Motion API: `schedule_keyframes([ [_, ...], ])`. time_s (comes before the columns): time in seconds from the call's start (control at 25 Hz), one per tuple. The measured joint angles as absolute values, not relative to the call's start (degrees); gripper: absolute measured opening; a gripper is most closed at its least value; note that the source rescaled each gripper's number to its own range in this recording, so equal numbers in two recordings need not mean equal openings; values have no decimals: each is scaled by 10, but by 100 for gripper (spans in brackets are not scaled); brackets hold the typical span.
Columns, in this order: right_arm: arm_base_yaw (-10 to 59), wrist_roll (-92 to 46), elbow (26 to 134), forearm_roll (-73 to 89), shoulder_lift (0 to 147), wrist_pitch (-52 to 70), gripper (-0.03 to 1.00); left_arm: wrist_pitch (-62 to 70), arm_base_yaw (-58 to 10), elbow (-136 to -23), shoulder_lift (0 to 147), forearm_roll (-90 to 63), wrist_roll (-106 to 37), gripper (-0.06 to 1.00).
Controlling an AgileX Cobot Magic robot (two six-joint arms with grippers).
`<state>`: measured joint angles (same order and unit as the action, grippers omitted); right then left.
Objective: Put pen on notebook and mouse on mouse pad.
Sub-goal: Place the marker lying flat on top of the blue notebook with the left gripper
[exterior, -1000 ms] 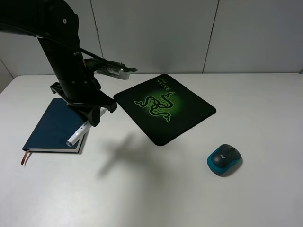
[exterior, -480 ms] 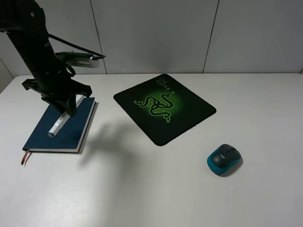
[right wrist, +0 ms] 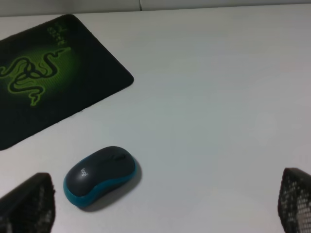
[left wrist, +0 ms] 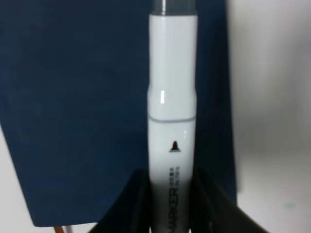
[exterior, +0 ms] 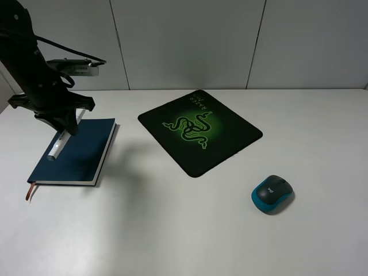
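Over the notebook, pen (exterior: 56, 147): white marker, tilted, pinched in my left gripper (exterior: 62, 131). Its lower end hangs by the cover's left edge. Can't tell if it touches the cover.
Pen, wrist view (left wrist: 172, 97): barrel lies along the navy cover, close to one long edge, with bare table just past it.
Notebook (exterior: 80, 155): navy, shut, flat on the table's (exterior: 172, 236) left side. Brown ribbon (exterior: 29, 191) sticks out at the near corner.
Left gripper, wrist view (left wrist: 172, 208): pressed onto the pen's printed end, one finger either side.
Mouse (exterior: 272, 194): grey top, teal sides, on bare table at front right, well apart from the pad, untouched.
Mouse pad (exterior: 201, 129): black with a green snake logo, mid-table, angled, nothing on it.
Right gripper (right wrist: 163, 204): spread wide, empty, looking down at the mouse (right wrist: 100, 175) and a corner of the pad (right wrist: 48, 87). Not seen in the high view.
Progress: pen half looks nearly done but is not yet released. Mouse half not begun.
In the way: nothing lies between mouse and pad.
Risk: the pen is near the cover's edge and its round barrel may roll off, so I'd set it further in.
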<state>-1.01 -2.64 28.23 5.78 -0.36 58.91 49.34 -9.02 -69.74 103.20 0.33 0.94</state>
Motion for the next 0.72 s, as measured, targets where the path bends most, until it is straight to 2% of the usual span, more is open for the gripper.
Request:
schedule_keyframes([
  [0.28,-10,-26,282,58,-4,589,100,477,-63,-696,1035,12,11,0],
  [0.72,-10,-26,282,58,-4,589,100,445,-61,-696,1094,12,18,0],
])
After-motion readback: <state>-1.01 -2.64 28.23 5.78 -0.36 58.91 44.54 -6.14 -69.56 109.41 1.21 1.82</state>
